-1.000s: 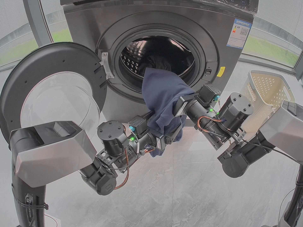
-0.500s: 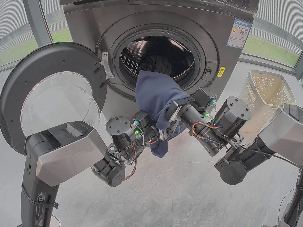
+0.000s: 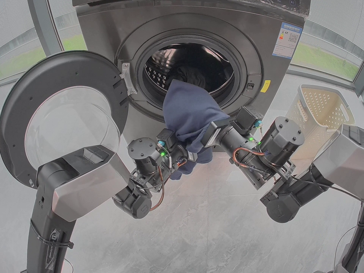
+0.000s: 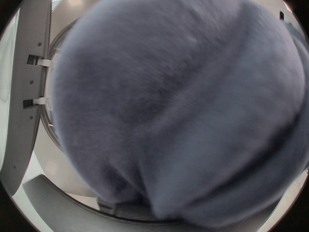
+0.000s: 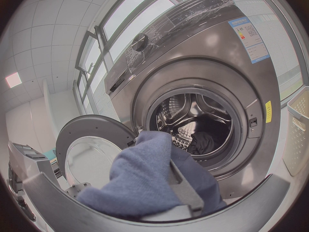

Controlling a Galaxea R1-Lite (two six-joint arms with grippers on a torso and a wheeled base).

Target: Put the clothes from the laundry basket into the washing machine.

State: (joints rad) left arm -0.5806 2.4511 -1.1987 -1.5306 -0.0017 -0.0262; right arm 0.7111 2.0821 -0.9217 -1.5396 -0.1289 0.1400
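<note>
A navy blue garment hangs in front of the washing machine's open drum, its top edge at the drum's lower rim. My right gripper is shut on the garment from the right. In the right wrist view one grey finger shows beside the bunched garment. My left gripper sits lower, closing on the garment's hanging part. The garment covers most of the left wrist view. A dark piece of clothing lies inside the drum.
The round door stands swung open to the left of the drum. A cream laundry basket stands on the floor right of the machine, behind my right arm. Grey tiled floor lies in front.
My left arm has moved inward, and its gripper is closing on the garment. My right gripper has stayed nearly in place with the garment.
</note>
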